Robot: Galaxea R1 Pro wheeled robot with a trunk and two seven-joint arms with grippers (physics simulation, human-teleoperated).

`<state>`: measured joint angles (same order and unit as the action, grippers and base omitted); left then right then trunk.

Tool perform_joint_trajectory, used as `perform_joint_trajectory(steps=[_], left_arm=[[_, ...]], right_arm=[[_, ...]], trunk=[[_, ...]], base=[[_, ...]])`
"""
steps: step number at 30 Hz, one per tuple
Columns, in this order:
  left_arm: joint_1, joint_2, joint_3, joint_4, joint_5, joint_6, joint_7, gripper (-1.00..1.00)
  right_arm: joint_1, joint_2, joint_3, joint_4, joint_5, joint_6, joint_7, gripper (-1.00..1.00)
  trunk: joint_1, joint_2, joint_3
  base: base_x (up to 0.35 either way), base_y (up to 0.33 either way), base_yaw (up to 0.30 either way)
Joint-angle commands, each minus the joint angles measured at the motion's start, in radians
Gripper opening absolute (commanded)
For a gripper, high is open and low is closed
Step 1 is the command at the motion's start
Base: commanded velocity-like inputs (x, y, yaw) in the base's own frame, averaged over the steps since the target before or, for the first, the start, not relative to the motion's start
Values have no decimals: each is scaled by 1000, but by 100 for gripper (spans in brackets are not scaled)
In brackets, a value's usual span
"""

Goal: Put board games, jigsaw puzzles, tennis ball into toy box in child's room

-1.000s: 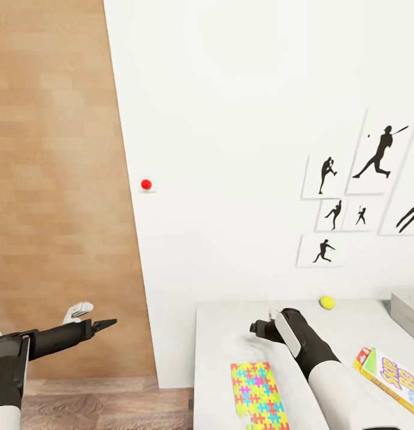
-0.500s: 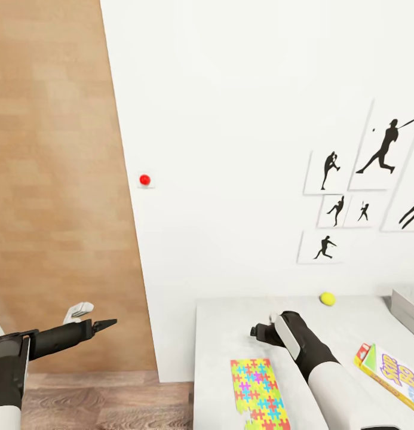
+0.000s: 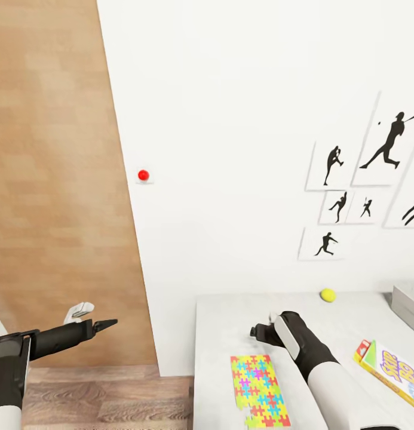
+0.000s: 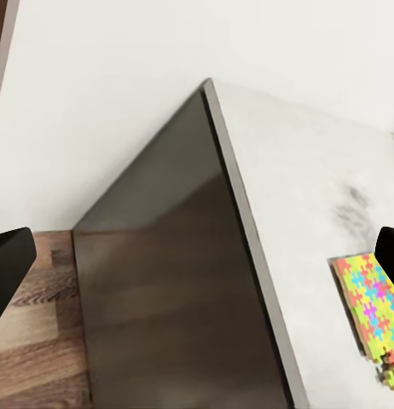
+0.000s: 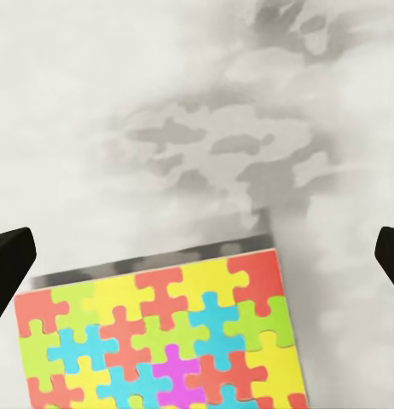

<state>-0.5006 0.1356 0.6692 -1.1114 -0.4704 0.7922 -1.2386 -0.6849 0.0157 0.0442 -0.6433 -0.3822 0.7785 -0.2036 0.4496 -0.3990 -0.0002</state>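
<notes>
In the head view the left gripper (image 3: pixel 106 324) hangs over the floor beside the table (image 3: pixel 230 322); its tips are wide apart and hold nothing. The right gripper (image 3: pixel 257 330) hovers above the table, just beyond the jigsaw puzzle (image 3: pixel 258 390); how far it is open I cannot tell here. The tennis ball (image 3: pixel 328 295) lies near the wall, and a board game (image 3: pixel 393 372) lies near the toy box (image 3: pixel 408 306).

In the left wrist view both fingertips (image 4: pixel 9 268) sit at the picture's edges, wide apart, empty.

In the right wrist view the fingers (image 5: pixel 9 260) spread wide, touching nothing, above the puzzle's (image 5: pixel 163 336) edge.
</notes>
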Motion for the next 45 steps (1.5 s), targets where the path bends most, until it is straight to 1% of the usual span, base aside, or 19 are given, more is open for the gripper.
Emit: perform_joint_trajectory(steps=[1, 10, 19, 35, 45], left_arm=[[-1, -1, 3, -1, -10, 9, -10, 100], [-1, 1, 3, 1, -10, 8, -8, 100], [-1, 1, 3, 1, -8, -14, 2, 100], [-1, 0, 3, 1, -9, -16, 4, 100], [-1, -1, 3, 1, -10, -17, 4, 100]], right_arm=[[0, -1, 3, -1, -11, 2, -9, 100], [-1, -3, 3, -1, -11, 1, -9, 100], [-1, -4, 3, -1, -10, 1, -8, 100], [-1, -5, 3, -1, -10, -1, -10, 100], [-1, -6, 3, -1, -10, -28, -9, 100]], trunk=[[0, -1, -2], [0, -1, -17], [0, -1, -32], [0, -1, -58], [0, -1, -74]], base=[[0, 0, 0], [0, 0, 0], [0, 0, 0], [0, 0, 0], [0, 0, 0]])
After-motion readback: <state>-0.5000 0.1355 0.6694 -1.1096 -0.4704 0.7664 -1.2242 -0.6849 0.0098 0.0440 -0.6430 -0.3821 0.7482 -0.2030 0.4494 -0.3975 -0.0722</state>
